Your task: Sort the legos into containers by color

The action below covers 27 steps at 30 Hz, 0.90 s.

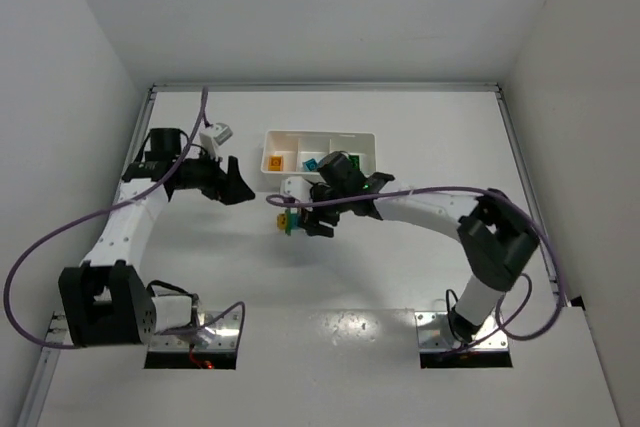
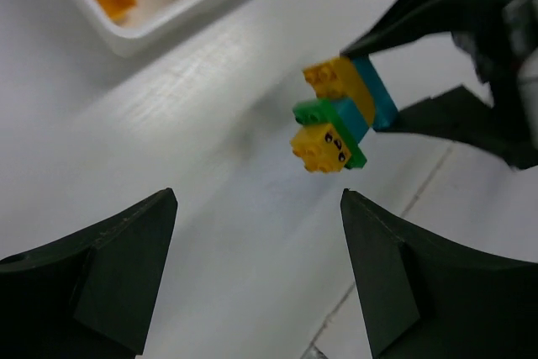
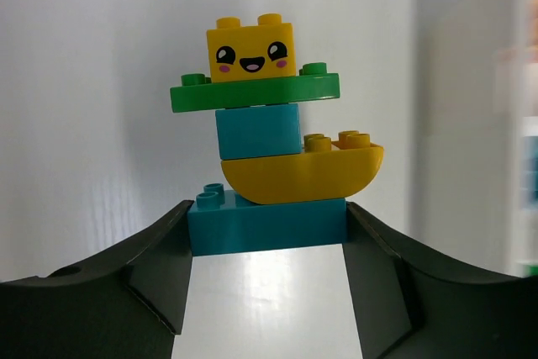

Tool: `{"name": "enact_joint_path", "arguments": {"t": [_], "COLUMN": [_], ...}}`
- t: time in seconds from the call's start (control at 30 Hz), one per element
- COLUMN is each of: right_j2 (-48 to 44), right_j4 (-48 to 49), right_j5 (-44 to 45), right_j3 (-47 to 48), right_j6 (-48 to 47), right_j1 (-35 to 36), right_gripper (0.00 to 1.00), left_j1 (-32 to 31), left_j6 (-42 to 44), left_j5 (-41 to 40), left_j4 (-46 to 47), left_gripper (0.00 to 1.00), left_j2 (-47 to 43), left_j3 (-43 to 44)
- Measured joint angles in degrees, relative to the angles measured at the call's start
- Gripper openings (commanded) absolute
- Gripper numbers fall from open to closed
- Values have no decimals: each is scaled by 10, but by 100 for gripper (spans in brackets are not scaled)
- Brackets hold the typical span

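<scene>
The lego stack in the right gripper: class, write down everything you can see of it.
The lego stack is five glossy plastic pieces pressed together: a cyan base brick, a yellow boat-shaped piece, a small cyan brick, a green plate and a yellow smiling-face brick at the far end. The right gripper clamps the base brick from both sides near the white tray.

The stacked yellow, green and cyan plastic toy bricks (image 3: pixel 269 166) look smooth and glossy from here. The right gripper (image 3: pixel 268 218) has black fingers (image 3: pixel 109 292) of matt moulded plastic. The white low-walled plastic tray (image 2: pixel 160 29) is smooth, and the white table (image 2: pixel 210 174) carries a soft sheen.
</scene>
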Motion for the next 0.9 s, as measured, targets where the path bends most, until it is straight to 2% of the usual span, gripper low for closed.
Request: {"name": "enact_joint_path", "arguments": {"t": [0.17, 0.37, 0.57, 0.7, 0.9], "right_j2": [-102, -132, -132, -132, -130], "right_j4": [19, 36, 35, 35, 39], "right_j5": [4, 24, 42, 49, 60], "right_j3": [0, -6, -22, -29, -27], "right_j6": [0, -8, -13, -14, -12], "right_j1": [-11, -3, 2, 3, 3], "right_gripper": [0, 0, 0, 0, 0], "left_j1": [-26, -44, -44, -44, -58], "left_j6": [47, 105, 196, 268, 299], "left_j5": [94, 173, 238, 262, 276], "left_j4": [-65, -151, -239, -311, -341], "left_gripper": [85, 85, 85, 85, 85], "left_j2": [108, 209, 252, 264, 272], "left_j3": [9, 90, 153, 160, 160]}}
